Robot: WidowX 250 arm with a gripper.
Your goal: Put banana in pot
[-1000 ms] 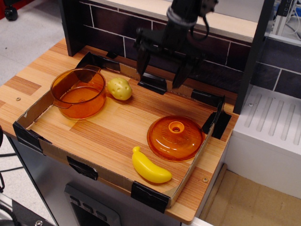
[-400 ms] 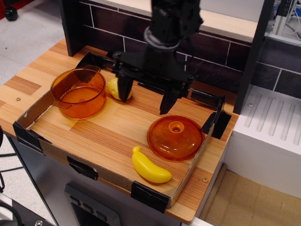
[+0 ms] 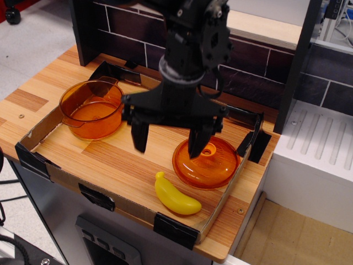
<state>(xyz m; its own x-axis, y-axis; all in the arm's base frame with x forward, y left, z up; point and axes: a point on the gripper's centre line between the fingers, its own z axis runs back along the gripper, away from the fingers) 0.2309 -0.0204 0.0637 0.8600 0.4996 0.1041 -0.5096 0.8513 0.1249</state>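
Observation.image view has the small glossy yellow plastic toy banana [image 3: 176,196] lying flat at the front edge of the wooden tray, just in front of the flat domed orange lid with a knob [image 3: 206,163] and nearly touching its rim. It's nowhere near the translucent orange round pot [image 3: 92,109], which sits at the far left of the cardboard-walled wooden tray [image 3: 118,149].

Long axis runs diagonally, stubby stem tip pointing up-left toward the tray's middle, fat end pointing right toward the front corner. Curve bows toward the front wall.

Black robot gripper [image 3: 168,146] hangs above and a bit behind the banana, fingers spread wide, holding nothing.

What could go wrong, as a guess: the right finger looks to be over the lid, so a straight drop could land on the dome and shove it. The banana is also squeezed between lid and the low front wall, so there's not much room for fingers. If the fingers close along the length instead of across it, that slick plastic probably squirts out.
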